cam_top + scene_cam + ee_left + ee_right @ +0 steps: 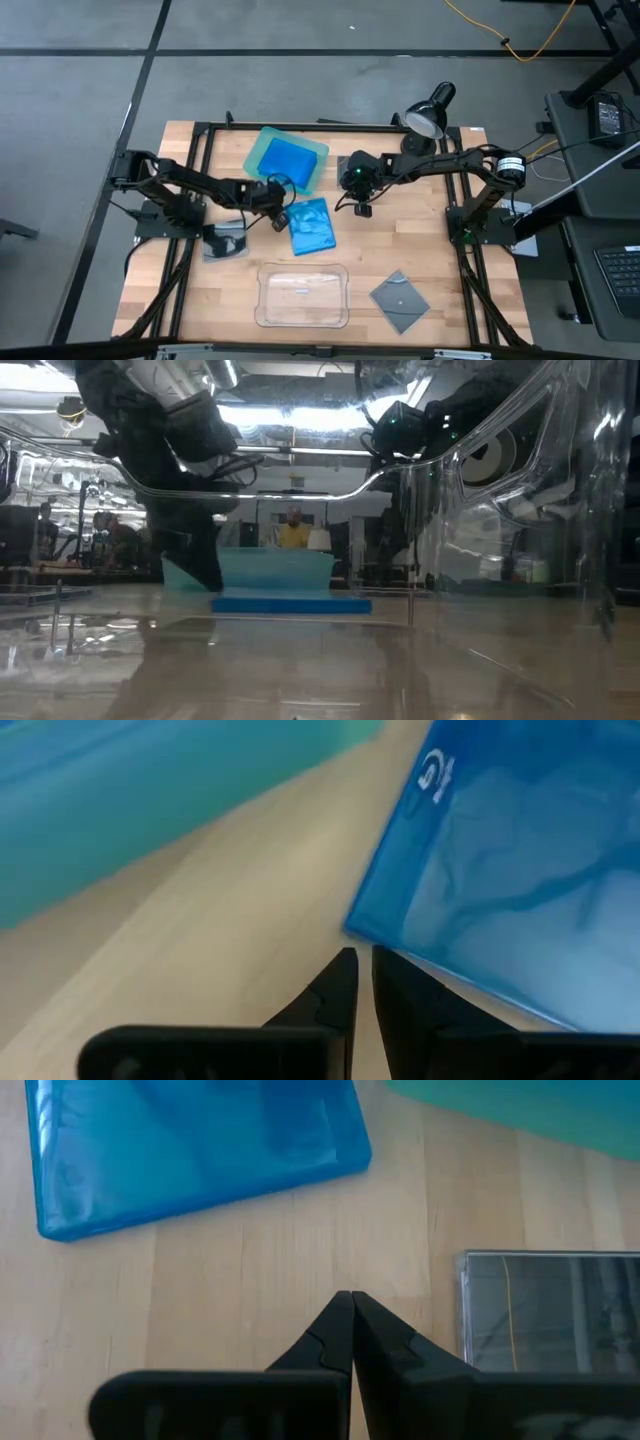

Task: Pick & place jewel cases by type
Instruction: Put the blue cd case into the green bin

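One blue jewel case (311, 226) lies flat on the table's middle, also seen as blue case (290, 604). Another blue case (288, 159) lies in the teal tray (262, 143). Grey cases rest flat at the near right (400, 301) and at the left (229, 241); a third grey case (552, 1318) shows beside my right gripper. My left gripper (279, 216) (362, 960) is low at the middle blue case's (520, 870) left corner, fingers shut to a slit. My right gripper (362, 208) (350, 1298) is shut above bare wood, right of that blue case (190, 1150). My left gripper's fingertips (385, 965) stand right at the corner (356, 928) of the blue case that lies flat on the table, coming low from the table's left. Whether they touch it, I cannot tell.
A clear plastic tray (302, 295) sits at the table's near middle, and its wall (500, 560) fills the low view's foreground. A black lamp (430, 110) stands at the far edge. A person (293, 532) shows in the room behind.
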